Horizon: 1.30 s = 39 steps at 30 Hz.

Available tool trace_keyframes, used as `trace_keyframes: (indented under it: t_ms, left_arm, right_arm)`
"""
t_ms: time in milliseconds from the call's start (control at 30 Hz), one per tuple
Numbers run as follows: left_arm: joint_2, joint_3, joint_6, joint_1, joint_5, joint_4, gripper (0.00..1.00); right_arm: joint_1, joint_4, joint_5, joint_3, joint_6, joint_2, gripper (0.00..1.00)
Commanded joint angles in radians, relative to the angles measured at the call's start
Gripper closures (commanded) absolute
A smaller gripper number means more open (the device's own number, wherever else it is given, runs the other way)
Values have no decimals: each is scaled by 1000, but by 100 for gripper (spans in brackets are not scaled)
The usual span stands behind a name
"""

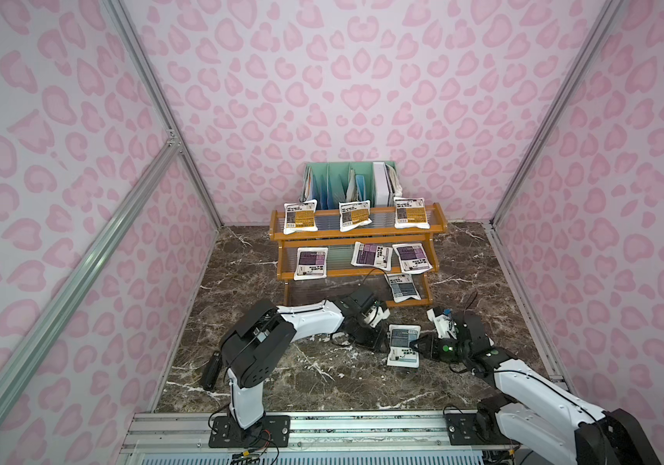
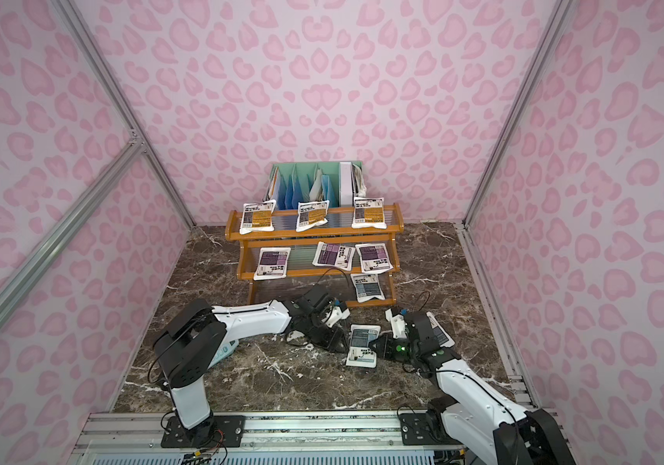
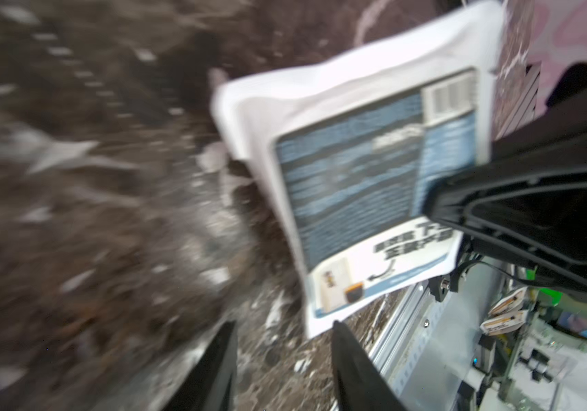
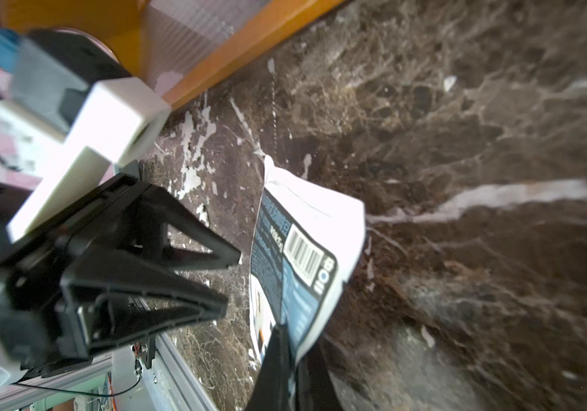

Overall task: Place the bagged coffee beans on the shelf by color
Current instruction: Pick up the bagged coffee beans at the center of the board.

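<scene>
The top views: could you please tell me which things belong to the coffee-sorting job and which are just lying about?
Job: shelf; orange pouches, top tier; purple pouches, middle tier; shelved grey-blue pouch, bottom tier; held grey-blue pouch, clamped in right gripper; third grey-blue pouch behind right arm.
Lying about: mint-green file organizer; light-blue item under left arm.

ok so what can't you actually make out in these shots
- Blurred in the left wrist view, too small in both top views: the print on the held grey-blue pouch.
- Mostly hidden behind the right arm in a top view: another pouch.
- Mostly under the left arm in a top view, so I cannot tell what it is: a light-blue item.
</scene>
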Motion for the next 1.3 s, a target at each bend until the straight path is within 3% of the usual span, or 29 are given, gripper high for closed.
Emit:
trace_keyframes:
  t_ms: [0, 233, 600, 967, 1133, 1200, 1267]
  left_arm:
    - [-89, -112, -137, 45, 49, 210, 43]
    - [-294, -225, -171, 58, 31, 330, 40]
    - [-390, -289, -225, 86, 15, 402, 44]
    - [-436, -346, -309, 127, -30, 522, 100]
    - [-514, -382, -320, 148, -117, 459, 100]
    - [-561, -406, -306, 149, -171, 417, 100]
    - [-620, -426, -278, 151, -221, 349, 100]
  right_arm:
    - [2, 31, -16, 11, -1, -55, 100]
    - [3, 205, -45, 33, 97, -115, 100]
    - [71, 440, -80, 131, 182, 100, 100]
    - [128, 489, -52, 200, 201, 221, 100]
    - [144, 449, -30, 222, 183, 268, 100]
    - [155, 413, -19, 246, 163, 287, 91]
    - [165, 368, -12, 275, 145, 305, 72]
